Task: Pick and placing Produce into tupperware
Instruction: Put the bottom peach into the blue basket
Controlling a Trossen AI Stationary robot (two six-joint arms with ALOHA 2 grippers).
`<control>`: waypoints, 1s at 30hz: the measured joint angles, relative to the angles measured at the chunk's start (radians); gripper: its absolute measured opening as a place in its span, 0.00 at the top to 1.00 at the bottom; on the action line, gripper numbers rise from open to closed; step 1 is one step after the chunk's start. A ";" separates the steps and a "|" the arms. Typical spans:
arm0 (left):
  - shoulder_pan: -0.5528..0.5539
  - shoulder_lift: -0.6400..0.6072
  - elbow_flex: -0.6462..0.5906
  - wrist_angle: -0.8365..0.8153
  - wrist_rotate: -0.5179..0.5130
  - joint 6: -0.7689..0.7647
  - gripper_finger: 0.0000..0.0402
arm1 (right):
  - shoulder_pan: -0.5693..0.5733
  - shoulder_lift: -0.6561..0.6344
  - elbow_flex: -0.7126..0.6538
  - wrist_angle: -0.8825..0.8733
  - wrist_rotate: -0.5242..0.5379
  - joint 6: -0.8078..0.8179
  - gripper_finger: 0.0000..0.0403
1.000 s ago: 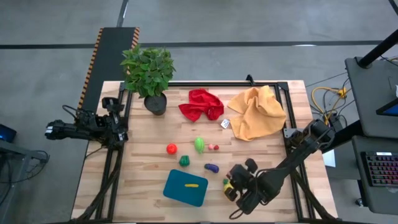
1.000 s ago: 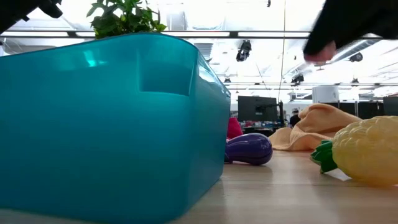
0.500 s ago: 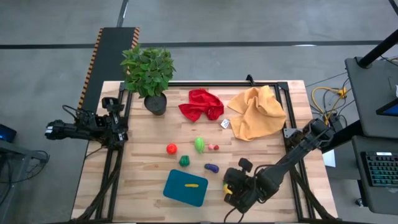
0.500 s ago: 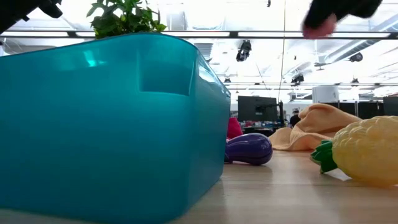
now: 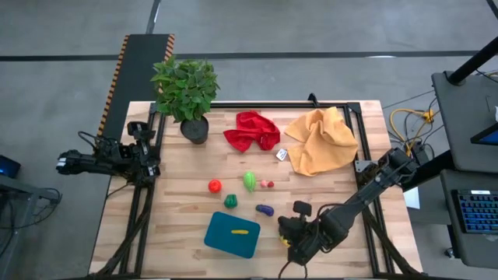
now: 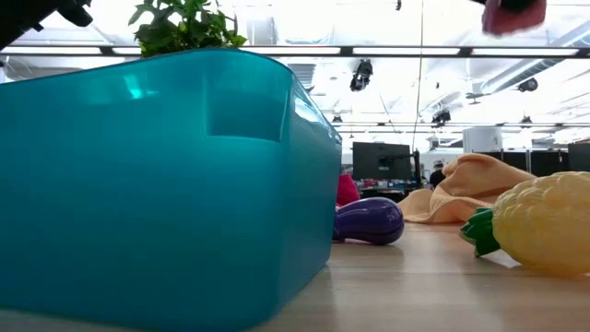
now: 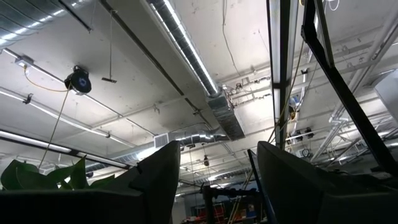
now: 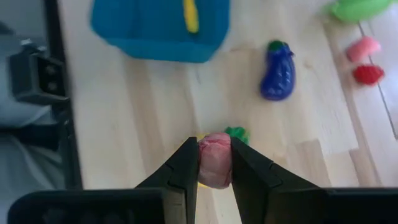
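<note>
The teal tupperware (image 5: 232, 234) sits near the table's near edge with a yellow piece (image 5: 239, 231) lying inside it. My right gripper (image 8: 214, 168) hovers to its right, shut on a pink toy piece (image 8: 214, 160). Straight below that piece lies a yellow toy with green leaves (image 6: 544, 221). Spread over the table's middle are a purple eggplant (image 5: 265, 209), a dark green piece (image 5: 231, 201), a red piece (image 5: 214, 186), a light green piece (image 5: 249, 180) and a small pink piece (image 5: 267, 184). My left gripper (image 7: 217, 180) rests open at the table's left edge. My right gripper pinches the pink toy piece between its two fingers (image 8: 186, 165), one on each side of it. The fingers come from above, pointing down. The piece (image 6: 513, 14) is lifted clear of the table, high above the yellow toy.
A potted plant (image 5: 185, 89) stands at the far left. A red cloth (image 5: 250, 131) and a yellow cloth (image 5: 320, 140) lie along the far edge, with a small white tag (image 5: 282, 155) between them. Bare wood (image 8: 155, 112) shows between the tupperware and the held piece.
My right gripper has risen with the pink piece still held, and it has shifted a little toward the table's near edge. In the low view the piece has climbed to the top of the picture.
</note>
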 joint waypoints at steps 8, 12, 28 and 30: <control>0.000 0.000 0.000 0.001 0.000 0.000 0.50 | -0.006 0.000 0.071 0.054 -0.003 -0.196 0.83; 0.000 0.000 0.000 0.001 0.000 0.000 0.50 | -0.006 0.000 0.082 0.176 0.020 -0.366 0.83; 0.000 0.000 0.000 0.001 0.000 0.000 0.50 | -0.025 0.000 0.082 0.510 0.024 -0.790 0.83; 0.000 0.000 0.000 0.001 0.000 0.000 0.50 | -0.030 0.000 0.082 0.510 0.023 -0.790 0.83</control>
